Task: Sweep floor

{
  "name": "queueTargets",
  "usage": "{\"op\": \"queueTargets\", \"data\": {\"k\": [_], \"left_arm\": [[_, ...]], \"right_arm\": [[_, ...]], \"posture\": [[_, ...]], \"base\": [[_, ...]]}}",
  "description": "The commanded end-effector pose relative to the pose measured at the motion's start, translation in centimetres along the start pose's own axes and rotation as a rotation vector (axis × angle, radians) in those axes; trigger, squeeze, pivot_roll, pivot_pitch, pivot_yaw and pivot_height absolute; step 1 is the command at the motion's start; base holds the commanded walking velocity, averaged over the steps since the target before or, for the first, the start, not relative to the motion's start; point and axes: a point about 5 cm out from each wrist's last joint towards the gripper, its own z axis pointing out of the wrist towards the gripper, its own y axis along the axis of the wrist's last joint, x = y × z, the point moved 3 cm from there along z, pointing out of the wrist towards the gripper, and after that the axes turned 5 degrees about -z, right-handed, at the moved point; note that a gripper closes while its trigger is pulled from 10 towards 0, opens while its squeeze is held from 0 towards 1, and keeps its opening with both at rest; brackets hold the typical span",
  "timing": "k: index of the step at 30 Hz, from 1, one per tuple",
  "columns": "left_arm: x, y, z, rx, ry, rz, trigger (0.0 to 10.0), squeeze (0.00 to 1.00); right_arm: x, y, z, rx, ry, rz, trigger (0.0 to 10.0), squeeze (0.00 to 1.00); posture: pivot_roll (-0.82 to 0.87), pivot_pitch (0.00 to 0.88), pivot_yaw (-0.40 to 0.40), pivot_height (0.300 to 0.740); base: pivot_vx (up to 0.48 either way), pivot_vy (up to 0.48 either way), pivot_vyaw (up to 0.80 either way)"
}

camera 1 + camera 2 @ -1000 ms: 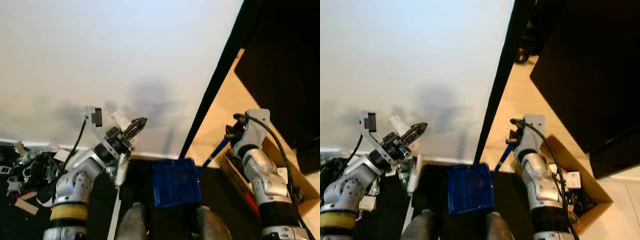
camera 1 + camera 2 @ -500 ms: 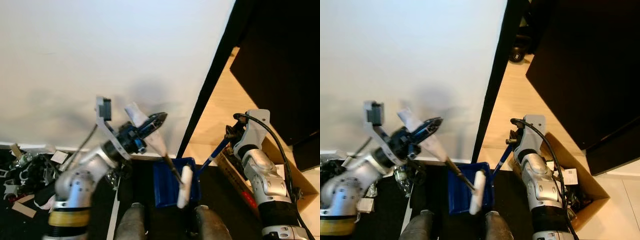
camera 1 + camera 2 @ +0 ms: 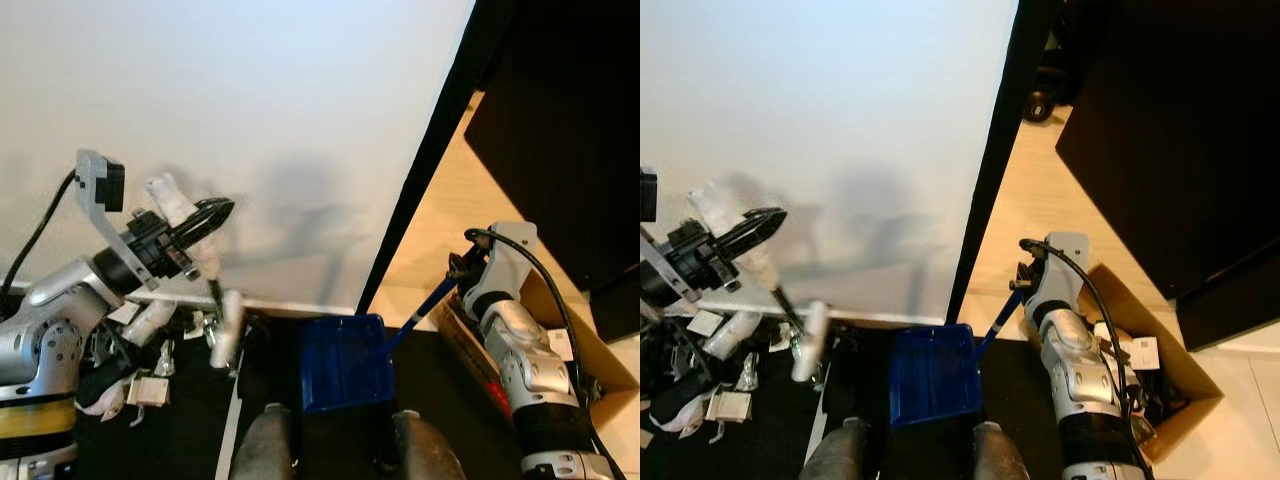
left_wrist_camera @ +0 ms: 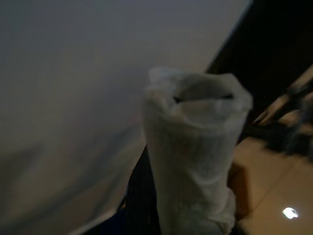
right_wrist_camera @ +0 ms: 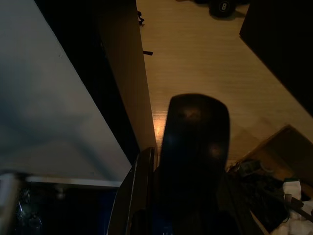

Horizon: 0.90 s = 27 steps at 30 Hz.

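Now | left gripper (image 3: 205, 212) raised, gripping brush (image 3: 228, 325) | right gripper (image 3: 462, 268) holding dustpan (image 3: 345, 363)

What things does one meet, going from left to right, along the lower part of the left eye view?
Litter pile → white brush head → blue dustpan → right hand on the dustpan's blue handle → cardboard box.

Dark floor (image 3: 440, 370) bears blue dustpan (image 3: 345, 363), scattered litter (image 3: 140, 375).
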Motion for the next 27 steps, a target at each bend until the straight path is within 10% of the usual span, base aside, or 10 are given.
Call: {"op": "queueTargets", "data": {"k": [1, 14, 27], "left_arm": [[0.9, -0.9, -0.9, 0.048, 0.04, 0.02, 10.0, 0.0], [5.6, -9.5, -1.8, 0.085, 0.367, -0.163, 10.0, 0.0], [5.9, -9.9, 1.2, -0.137, 0.324, -0.426, 10.0, 0.0]], "right_arm": [[-0.4, -0.3, -0.1, 0.0, -0.02, 0.014, 10.0, 0.0], [-1.5, 0.3, -0.4, -0.009, -0.032, -0.006, 10.0, 0.0], [-2.1, 1.1, -0.6, -0.025, -0.031, -0.024, 10.0, 0.0]], "posture": [[0.07, 0.235, -0.037, 0.74], [0.01, 0.246, -0.061, 0.74], [-0.04, 0.255, -0.075, 0.74]], "base": [[0.0, 0.0, 0.0], [0.0, 0.0, 0.0], [0.0, 0.0, 0.0]]}}
